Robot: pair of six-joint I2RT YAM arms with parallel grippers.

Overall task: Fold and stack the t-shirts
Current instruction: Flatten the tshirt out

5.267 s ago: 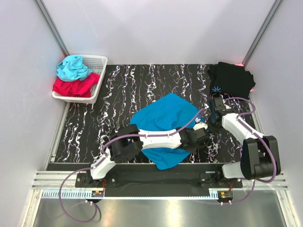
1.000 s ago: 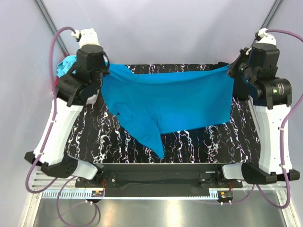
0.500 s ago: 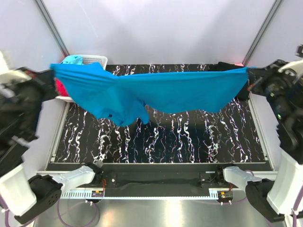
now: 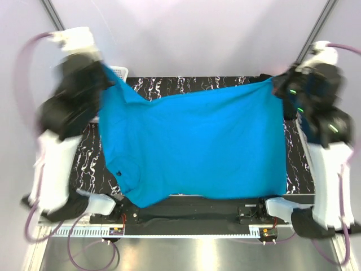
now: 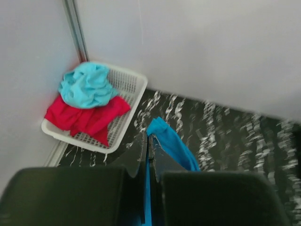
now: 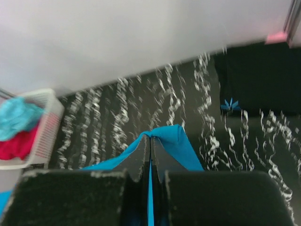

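Spreading the blue t-shirt (image 4: 192, 147) for folding

Left hand (image 5: 148, 141) and right hand (image 6: 150, 141), each pinched on a top corner, hold it hanging wide over the desk (image 4: 186, 83). The black t-shirt (image 6: 256, 84) lies far right. Next move, likely: lower evenly, keeping tension.

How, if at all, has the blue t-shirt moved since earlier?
Yes: the blue t-shirt rose off the table, now spread between left gripper and right gripper.

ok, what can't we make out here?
- Top view: arms motion-blurred; blue t-shirt covers most of the table; left arm and shirt hide most of the basket.
- Left wrist: left gripper shows only a pinched shirt corner; rest cut off.
- Right wrist: right gripper same; black t-shirt blurred.
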